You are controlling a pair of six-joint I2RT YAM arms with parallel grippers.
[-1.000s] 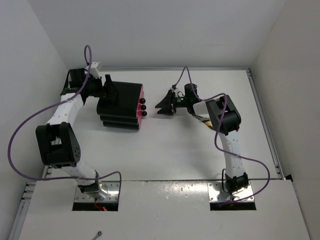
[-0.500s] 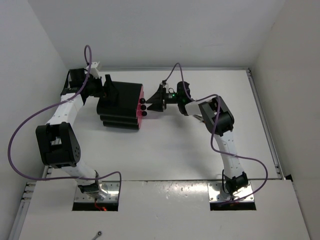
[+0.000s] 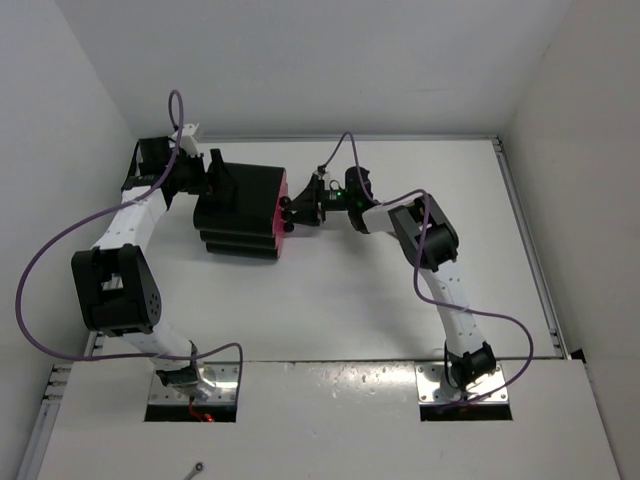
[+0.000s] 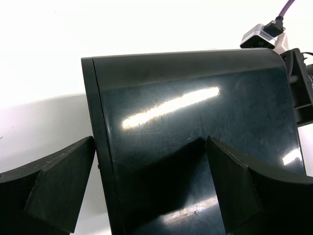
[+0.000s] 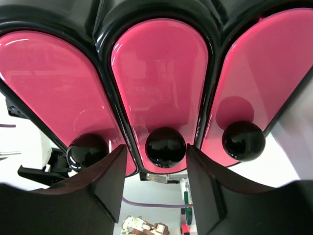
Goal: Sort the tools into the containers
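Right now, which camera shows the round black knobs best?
The right wrist view: all three round black knobs sit close up on the magenta-pink drawers. The top external view shows them as tiny dots. The left wrist view shows only the glossy black cabinet.

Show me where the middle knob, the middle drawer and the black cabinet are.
middle knob [image 5: 165, 145]: right wrist view, centre of the black ball.
middle drawer [image 5: 160, 78]: right wrist view, its pink front.
black cabinet [image 4: 195, 107]: left wrist view, its glossy flat panel.
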